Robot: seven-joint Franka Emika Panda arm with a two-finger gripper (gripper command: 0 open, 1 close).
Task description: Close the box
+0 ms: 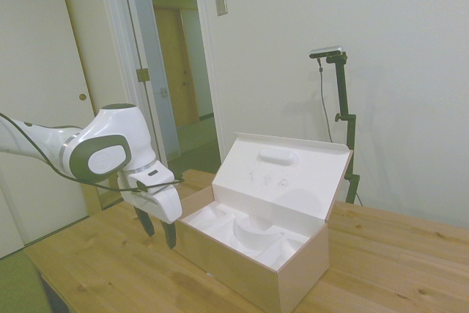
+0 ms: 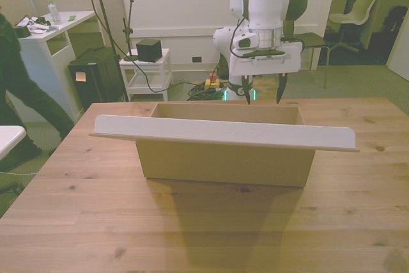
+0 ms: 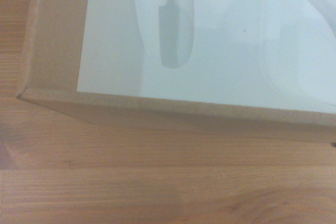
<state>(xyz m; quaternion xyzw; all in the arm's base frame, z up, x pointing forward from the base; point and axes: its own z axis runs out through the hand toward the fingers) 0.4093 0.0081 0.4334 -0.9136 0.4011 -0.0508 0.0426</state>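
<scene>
Open box (image 2: 223, 158) fronts arm's spread tool (image 2: 263, 97), pointing down

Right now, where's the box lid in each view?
Side view: lid stands open, right of centre, behind the box.
Front view: lid is the pale band across the middle.
Wrist view: lid not in it.
Shared landmark: the box's tan wall on the wooden table.

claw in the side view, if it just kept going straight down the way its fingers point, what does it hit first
Most likely the bare table: the open claw hangs just outside the box, by its end wall. The wrist view shows that wall's rim close by, so a finger might graze it; depth is unclear.
</scene>
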